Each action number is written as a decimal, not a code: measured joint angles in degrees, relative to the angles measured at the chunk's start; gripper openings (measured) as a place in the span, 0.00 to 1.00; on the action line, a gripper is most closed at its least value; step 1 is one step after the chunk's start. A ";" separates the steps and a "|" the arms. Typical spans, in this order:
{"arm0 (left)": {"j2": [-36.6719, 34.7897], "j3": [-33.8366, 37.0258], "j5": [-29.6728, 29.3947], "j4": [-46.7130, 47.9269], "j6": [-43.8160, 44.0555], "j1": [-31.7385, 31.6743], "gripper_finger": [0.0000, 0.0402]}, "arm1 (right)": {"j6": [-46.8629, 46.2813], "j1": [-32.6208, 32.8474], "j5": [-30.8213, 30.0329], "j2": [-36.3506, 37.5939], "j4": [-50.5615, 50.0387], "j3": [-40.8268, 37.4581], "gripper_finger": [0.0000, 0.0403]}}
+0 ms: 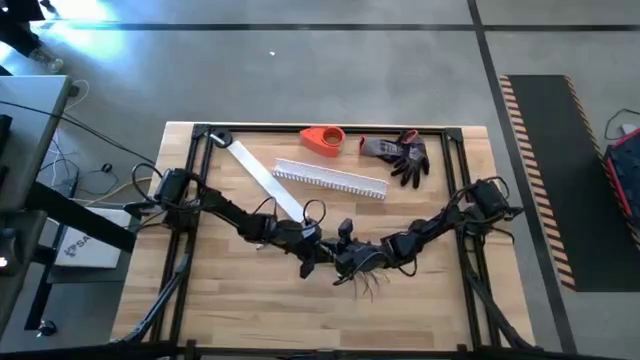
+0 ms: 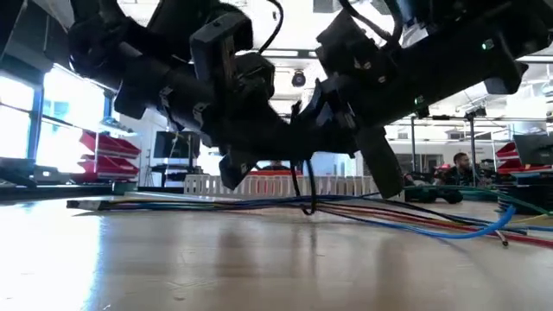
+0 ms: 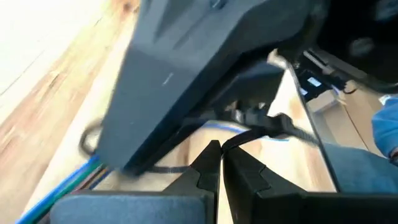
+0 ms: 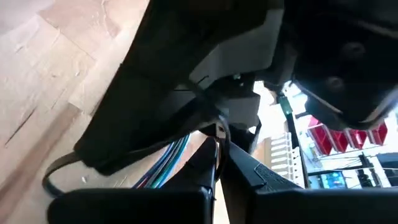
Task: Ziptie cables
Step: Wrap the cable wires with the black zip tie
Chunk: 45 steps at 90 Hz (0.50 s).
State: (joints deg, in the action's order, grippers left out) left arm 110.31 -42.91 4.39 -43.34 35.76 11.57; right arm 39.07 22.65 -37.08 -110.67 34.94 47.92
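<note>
Dark cables (image 1: 365, 283) are lying at the lower centre of the wooden surface (image 1: 240, 290); we are meeting both pincers, left (image 1: 322, 250) and right (image 1: 347, 262), over them, each pinched together on a thin black tie (image 3: 273, 126), apparently tightening.

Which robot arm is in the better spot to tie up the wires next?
Hard to pick: both meet at the cables mid-table. Probably the right end effector, which sits nearest the splayed ends; the left end effector is beside it. Both look pinched shut on a thin black strand.
</note>
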 joint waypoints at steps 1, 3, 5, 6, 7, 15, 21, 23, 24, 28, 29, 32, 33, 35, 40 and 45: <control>0.00 0.12 -0.07 -0.02 0.04 0.00 0.00 | 0.00 0.05 0.01 0.00 0.09 0.00 0.00; -0.01 0.29 -0.27 -0.04 0.13 0.01 0.00 | 0.00 0.17 0.06 0.00 0.15 0.00 0.00; 0.00 0.40 -0.37 -0.18 0.25 0.02 0.00 | 0.00 0.20 0.13 0.00 0.16 0.00 0.00; 0.01 0.46 -0.41 -0.28 0.33 0.02 0.00 | 0.00 0.20 0.23 0.00 0.16 0.00 0.00; 0.01 0.51 -0.42 -0.37 0.44 0.02 0.00 | 0.00 0.20 0.35 0.00 0.16 0.00 0.00; 0.01 0.72 -0.44 -1.74 0.64 0.02 0.00 | -0.10 -0.15 1.67 0.00 0.07 0.00 0.00; 0.00 0.72 -0.58 -3.27 0.60 0.02 0.00 | -0.61 -0.81 2.91 0.00 -0.06 0.00 0.00; 0.01 0.72 -0.61 -3.63 0.57 0.02 0.00 | -0.60 -0.98 3.27 0.00 -0.13 0.00 0.00; 0.00 0.71 -0.61 -3.73 0.58 0.02 0.00 | -0.61 -1.02 3.43 0.00 -0.17 0.00 0.00; 0.01 0.69 -0.65 -3.79 0.61 0.02 0.00 | -0.58 -1.40 4.21 0.00 -0.28 0.00 0.00; 0.01 0.69 -0.68 -3.78 0.64 0.02 0.00 | -0.57 -1.45 4.46 0.00 -0.28 0.00 0.00; 0.01 0.71 -0.74 -3.72 0.64 0.02 0.00 | -0.48 -1.63 5.13 0.00 -0.28 0.00 0.00; 0.01 0.71 -0.76 -3.71 0.64 0.03 0.00 | -0.45 -1.66 5.42 0.00 -0.28 0.00 0.00; 0.01 0.69 -0.77 -3.69 0.64 0.06 0.00 | -0.38 -1.76 5.86 0.00 -0.28 0.00 0.00; 0.01 0.69 -0.77 -3.71 0.64 0.13 0.00 | -0.08 -1.77 6.10 0.11 -0.43 0.00 0.02; 0.01 0.69 -1.03 -3.73 0.64 0.17 0.00 | -0.02 -1.70 6.15 0.52 -0.66 0.00 0.05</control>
State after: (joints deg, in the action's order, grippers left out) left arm 110.32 -42.22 3.36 -47.07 36.40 11.75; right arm 39.05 20.95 -30.93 -110.15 34.27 47.92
